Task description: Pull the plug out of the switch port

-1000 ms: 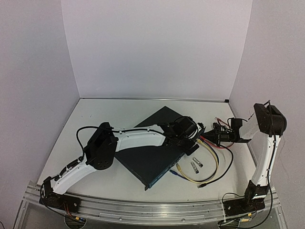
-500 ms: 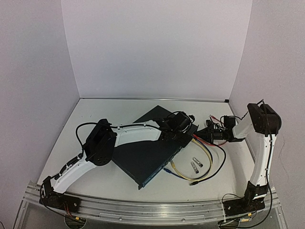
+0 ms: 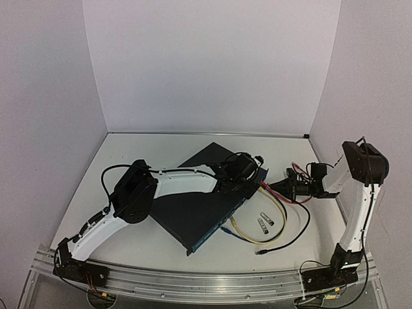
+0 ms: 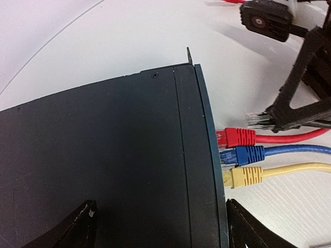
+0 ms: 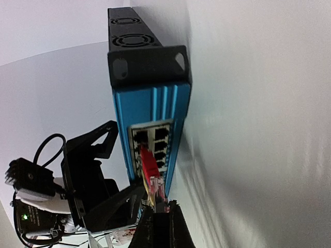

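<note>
The switch (image 3: 193, 206) lies at an angle in the middle of the table, its socket face turned to the right. It also shows in the left wrist view (image 4: 103, 155) and the right wrist view (image 5: 150, 98). My left gripper (image 3: 243, 179) is open, with its jaws spread wide over the switch's top near the socket edge (image 4: 160, 206). A red plug (image 4: 239, 137), a blue plug (image 4: 248, 154) and a yellow plug (image 4: 247, 176) sit in the ports. My right gripper (image 3: 278, 187) is shut on a clear plug (image 4: 257, 120) with a black cable, held just clear of the socket face (image 5: 160, 196).
Two small silver parts (image 3: 264, 222) lie on the table right of the switch. Yellow, blue and black cables loop there, and the black cable's free end (image 3: 261, 252) lies near the front. Walls close in on the left, back and right.
The switch shifted left and turned a little under my left gripper. My right gripper moved in to the socket face, then drew back right with the clear plug.
</note>
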`<action>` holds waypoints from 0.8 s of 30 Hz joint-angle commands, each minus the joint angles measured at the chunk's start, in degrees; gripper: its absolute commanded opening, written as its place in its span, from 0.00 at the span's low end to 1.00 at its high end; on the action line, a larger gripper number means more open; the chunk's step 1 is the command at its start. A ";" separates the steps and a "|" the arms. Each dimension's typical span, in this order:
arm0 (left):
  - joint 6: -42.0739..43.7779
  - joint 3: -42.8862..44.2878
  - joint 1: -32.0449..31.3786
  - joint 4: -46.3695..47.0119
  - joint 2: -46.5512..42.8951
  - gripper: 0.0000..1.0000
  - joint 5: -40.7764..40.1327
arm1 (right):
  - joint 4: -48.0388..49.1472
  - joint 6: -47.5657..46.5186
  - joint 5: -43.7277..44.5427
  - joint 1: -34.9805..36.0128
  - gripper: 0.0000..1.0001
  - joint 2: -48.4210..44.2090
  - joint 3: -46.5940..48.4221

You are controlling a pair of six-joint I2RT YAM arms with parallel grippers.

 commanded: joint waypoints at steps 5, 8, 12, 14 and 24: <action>-1.81 -6.52 4.74 -6.19 -0.69 0.86 4.54 | -11.24 -3.15 1.20 -1.15 0.00 -0.22 -4.68; -1.38 -8.94 4.66 -4.67 -2.14 0.86 7.24 | -11.45 -3.32 2.93 -1.17 0.00 -4.34 -3.99; -1.20 -9.69 4.62 -4.28 -2.89 0.87 9.04 | -14.83 -4.47 6.64 -1.24 0.00 -12.56 -1.69; -1.16 -9.72 4.57 -4.16 -3.15 0.87 9.74 | -22.66 -7.98 9.55 -1.20 0.00 -17.38 1.04; -1.57 -10.62 4.38 -2.43 -5.29 0.91 11.97 | -48.70 -27.57 30.71 -1.19 0.00 -31.02 19.56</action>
